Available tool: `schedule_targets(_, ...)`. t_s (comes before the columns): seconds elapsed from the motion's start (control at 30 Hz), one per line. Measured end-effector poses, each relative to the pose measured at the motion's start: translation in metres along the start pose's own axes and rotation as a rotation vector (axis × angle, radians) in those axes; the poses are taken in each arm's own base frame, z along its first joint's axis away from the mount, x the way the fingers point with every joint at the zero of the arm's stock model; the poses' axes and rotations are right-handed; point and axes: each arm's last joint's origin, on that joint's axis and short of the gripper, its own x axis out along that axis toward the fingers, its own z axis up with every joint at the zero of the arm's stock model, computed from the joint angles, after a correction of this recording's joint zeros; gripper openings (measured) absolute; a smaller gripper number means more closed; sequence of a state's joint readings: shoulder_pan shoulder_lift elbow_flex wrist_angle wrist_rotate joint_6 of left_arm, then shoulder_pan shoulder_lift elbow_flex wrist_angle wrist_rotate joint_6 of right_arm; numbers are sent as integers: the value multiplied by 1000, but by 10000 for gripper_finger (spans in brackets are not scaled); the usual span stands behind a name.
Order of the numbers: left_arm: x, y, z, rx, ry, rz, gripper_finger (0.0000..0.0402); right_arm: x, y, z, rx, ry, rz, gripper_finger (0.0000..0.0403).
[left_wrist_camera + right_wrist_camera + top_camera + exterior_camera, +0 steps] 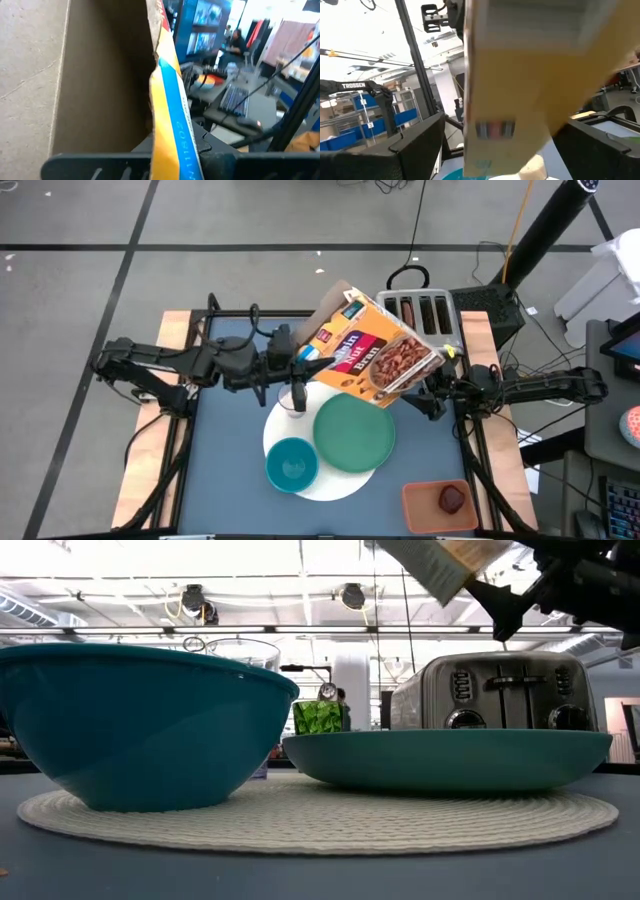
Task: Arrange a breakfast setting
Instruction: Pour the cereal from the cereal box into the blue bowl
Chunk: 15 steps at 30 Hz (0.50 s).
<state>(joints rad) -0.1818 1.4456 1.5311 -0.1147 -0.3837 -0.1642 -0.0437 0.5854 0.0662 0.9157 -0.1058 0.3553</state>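
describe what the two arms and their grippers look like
Both arms are dark, near-black jointed links with cables running along them. The left gripper and right gripper each end in two dark flat fingers; the right wrist view shows them as broad black slabs. "TROSSEN" is readable on one arm.

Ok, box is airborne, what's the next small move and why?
Probably shift the cereal box toward the teal bowl before tipping: it is tilted above the green plate, the right end effector is open beside its lower end, the left end effector grips it at its open top, and that opening is over the glass, not the bowl.
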Motion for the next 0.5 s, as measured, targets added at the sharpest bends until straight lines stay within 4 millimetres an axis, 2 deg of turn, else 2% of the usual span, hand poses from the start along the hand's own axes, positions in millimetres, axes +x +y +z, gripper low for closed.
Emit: schedule_targets(0.5,23,-6,-15,5,-7,6,6,0,0,1,101,-16,-4,350)
